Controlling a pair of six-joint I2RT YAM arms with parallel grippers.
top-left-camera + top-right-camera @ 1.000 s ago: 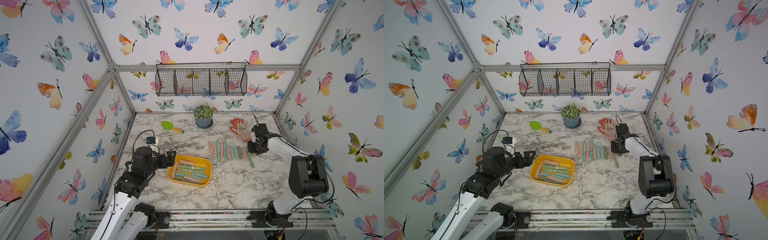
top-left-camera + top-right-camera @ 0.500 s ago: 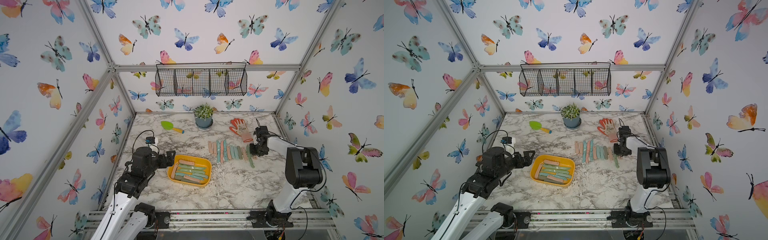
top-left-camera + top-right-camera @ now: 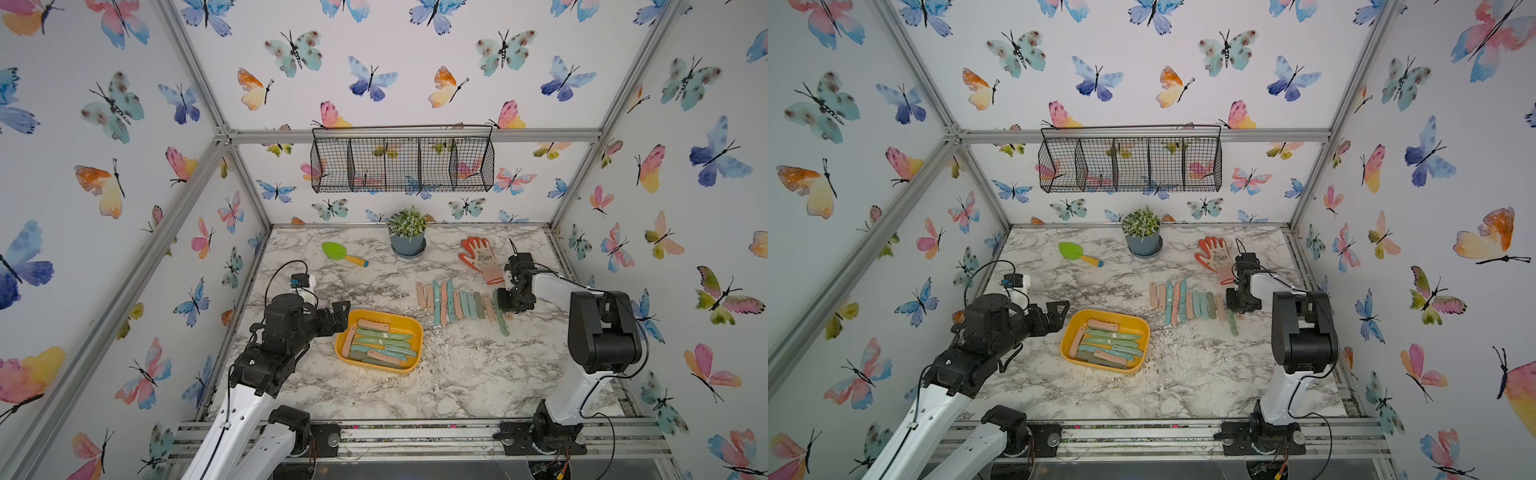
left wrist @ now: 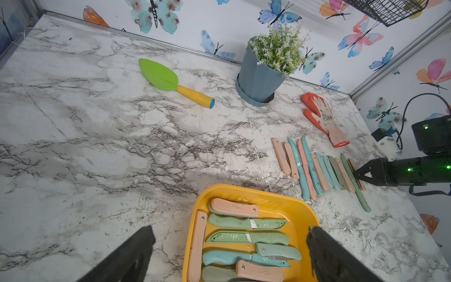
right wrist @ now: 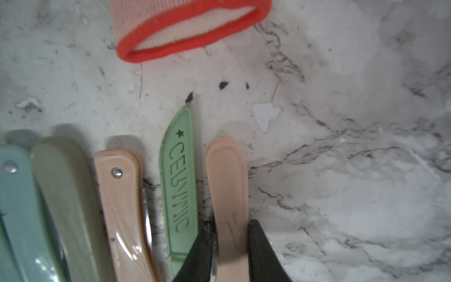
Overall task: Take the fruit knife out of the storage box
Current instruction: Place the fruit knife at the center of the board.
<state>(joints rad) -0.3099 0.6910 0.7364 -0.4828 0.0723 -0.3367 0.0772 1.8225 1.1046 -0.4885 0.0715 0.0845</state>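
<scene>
Several fruit knives are lying in the storage box beside my spread left end effector while I'm pinching a peach knife on the worktop with the right end effector, risking dragging the green knife just beside it.

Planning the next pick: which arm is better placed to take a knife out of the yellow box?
Left. The left tool hangs open at the edge of the storage box, facing its knives; the right tool is shut on a pink knife across the table.

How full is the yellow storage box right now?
Not empty: several fruit knives lie flat inside the storage box.
</scene>
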